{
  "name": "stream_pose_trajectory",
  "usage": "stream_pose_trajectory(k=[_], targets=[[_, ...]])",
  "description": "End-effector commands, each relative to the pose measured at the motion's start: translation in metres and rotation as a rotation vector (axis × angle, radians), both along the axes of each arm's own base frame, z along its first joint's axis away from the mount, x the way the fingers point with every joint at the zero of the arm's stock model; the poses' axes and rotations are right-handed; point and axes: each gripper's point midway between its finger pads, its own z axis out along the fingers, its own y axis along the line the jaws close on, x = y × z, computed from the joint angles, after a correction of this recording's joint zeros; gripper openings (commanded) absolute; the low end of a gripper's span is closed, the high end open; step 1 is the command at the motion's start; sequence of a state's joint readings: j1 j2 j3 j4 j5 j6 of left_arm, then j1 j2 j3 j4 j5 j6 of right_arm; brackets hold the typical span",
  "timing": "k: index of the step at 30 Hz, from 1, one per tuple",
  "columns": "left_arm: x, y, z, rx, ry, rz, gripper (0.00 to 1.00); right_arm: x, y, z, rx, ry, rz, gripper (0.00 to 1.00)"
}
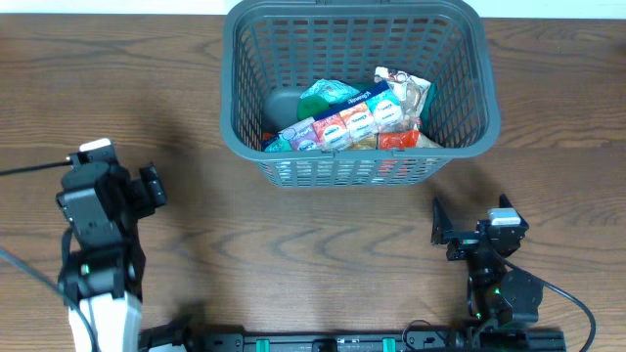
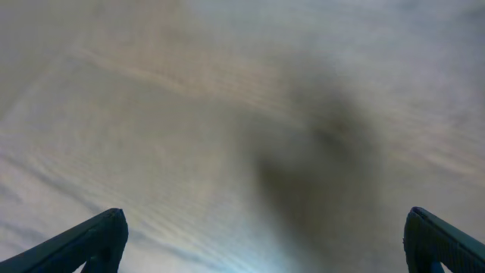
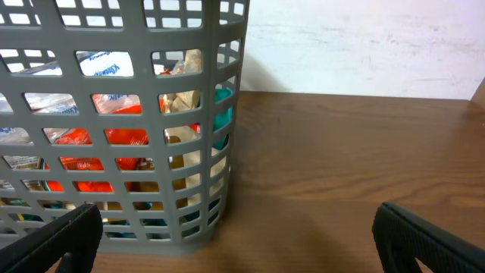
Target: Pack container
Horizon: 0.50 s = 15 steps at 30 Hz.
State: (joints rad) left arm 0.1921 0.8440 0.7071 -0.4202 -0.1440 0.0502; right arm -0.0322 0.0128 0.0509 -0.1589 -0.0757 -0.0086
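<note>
The container, a large dark grey slotted basket point(image 1: 235, 88), stands at the back middle of the wooden table. Several colourful snack packets point(image 1: 357, 117) lie inside it, toward its right and front. The basket's near right corner point(image 3: 121, 121) fills the left of the right wrist view, with red and orange packets showing through the slots. My right gripper point(image 3: 235, 243) is open and empty, well above the table a little in front of the basket; overhead it shows at the front right point(image 1: 460, 230). My left gripper point(image 2: 265, 243) is open and empty above bare blurred wood; overhead it shows at the front left point(image 1: 147, 188).
A pale wall point(image 3: 356, 45) runs behind the table's far edge. A black rail point(image 1: 342, 342) lies along the front edge between the arm bases. A dark cable point(image 1: 29, 168) trails off left from the left arm.
</note>
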Motion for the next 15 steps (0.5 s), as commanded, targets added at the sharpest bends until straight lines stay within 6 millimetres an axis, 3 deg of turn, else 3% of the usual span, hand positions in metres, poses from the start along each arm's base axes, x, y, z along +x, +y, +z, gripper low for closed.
stream_pose_trajectory(k=[1, 6, 15], targets=[[-0.007, -0.015, 0.033, 0.021, -0.125, -0.036, 0.98, 0.0, 0.002, -0.001, -0.011, -0.005, 0.01, 0.99], [-0.022, -0.037, 0.071, -0.066, -0.312, -0.054, 0.98, 0.0, 0.002, -0.001, -0.011, -0.005, 0.01, 0.99], [-0.048, -0.055, 0.072, -0.139, -0.339, -0.09, 0.99, 0.0, 0.002, -0.001, -0.011, -0.005, 0.01, 0.99]])
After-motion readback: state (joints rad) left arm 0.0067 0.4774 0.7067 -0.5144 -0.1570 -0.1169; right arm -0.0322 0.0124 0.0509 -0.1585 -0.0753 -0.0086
